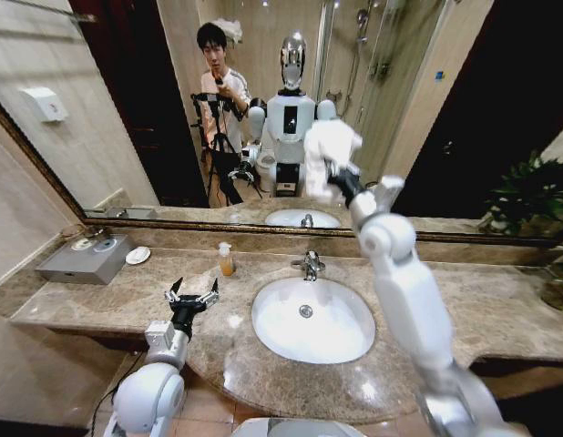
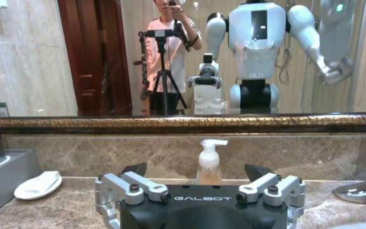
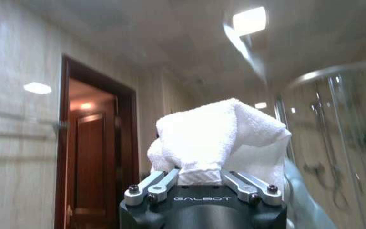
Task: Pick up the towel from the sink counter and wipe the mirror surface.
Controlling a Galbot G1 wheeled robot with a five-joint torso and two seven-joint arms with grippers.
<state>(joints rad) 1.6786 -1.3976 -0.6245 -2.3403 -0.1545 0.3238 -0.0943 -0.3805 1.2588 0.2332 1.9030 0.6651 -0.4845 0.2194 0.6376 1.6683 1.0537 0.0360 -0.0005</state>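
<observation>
up high, right gripper clamps the towel against the mirror surface; left gripper hangs spread above the sink counter.

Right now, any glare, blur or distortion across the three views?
Head view: wide-angle bending of the mirror frame; ceiling-light glare spots on the sink counter. Right wrist view: soft and smeared behind the sharp towel, bright streaked ceiling light. Left wrist view: evenly lit, soap dispenser crisp.

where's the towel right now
The towel is clamped in the right gripper, raised against the mirror surface above the faucet in the head view, to the right of the robot's reflection.
</observation>
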